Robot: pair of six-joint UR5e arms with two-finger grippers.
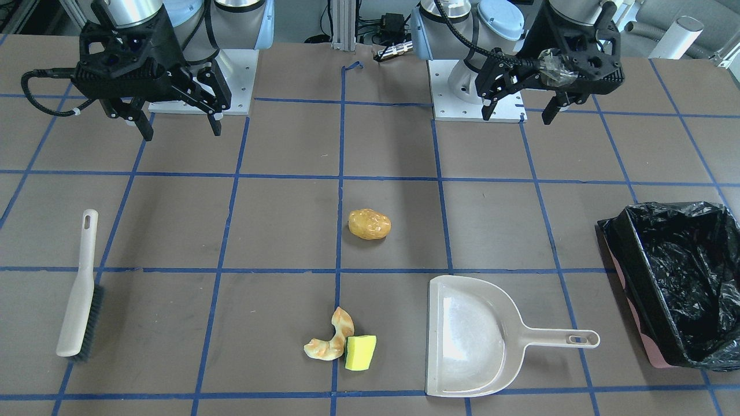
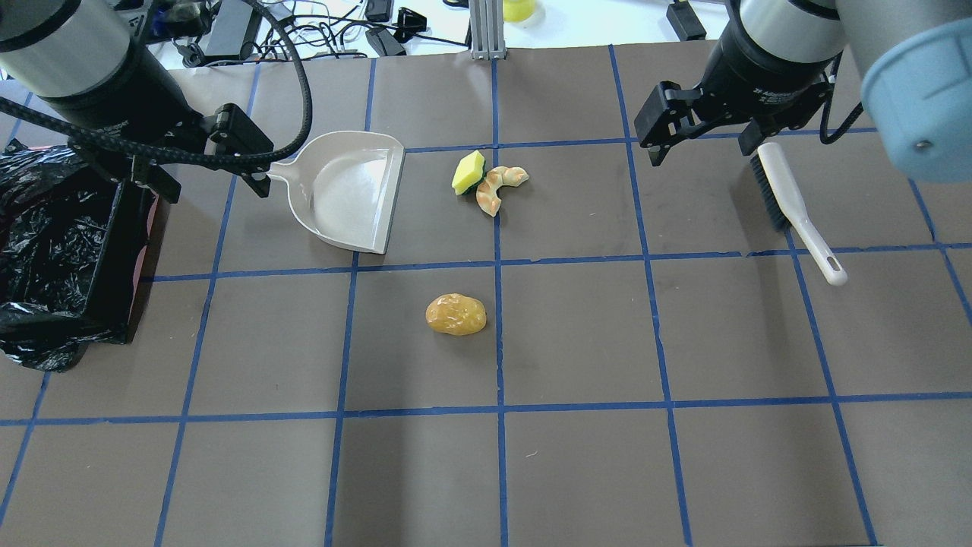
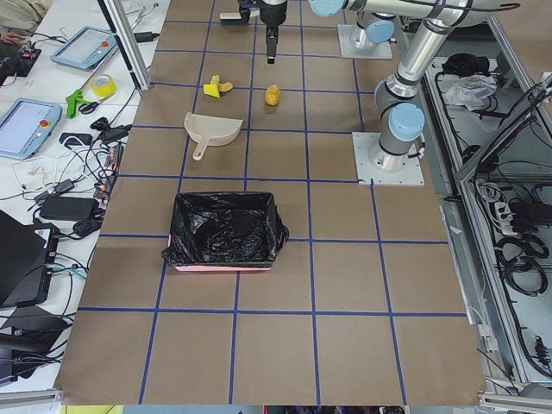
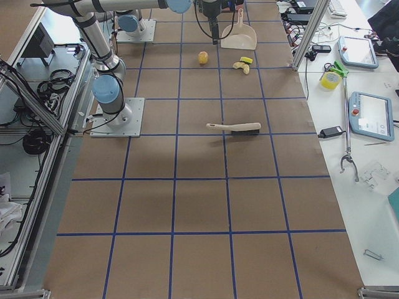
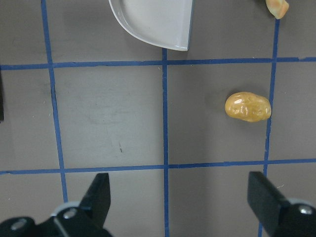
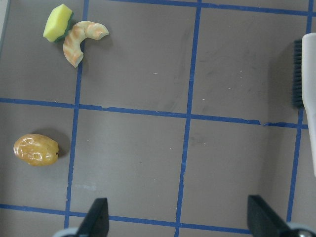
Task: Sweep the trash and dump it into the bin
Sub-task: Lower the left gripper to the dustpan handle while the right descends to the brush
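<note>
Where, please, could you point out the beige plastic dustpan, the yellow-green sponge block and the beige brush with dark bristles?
beige plastic dustpan (image 1: 469, 341), front-facing view, pan floor.
yellow-green sponge block (image 1: 361, 352), front-facing view, yellow top face.
beige brush with dark bristles (image 1: 77, 306), front-facing view, beige back.

The left pincer (image 1: 518, 114) and right pincer (image 1: 182, 130) hover raised, both spread wide, seemingly pointing downward.

no legible txt, labels or nos.; faint white print on right arm's wrist (image 2: 776, 93), too small
</note>
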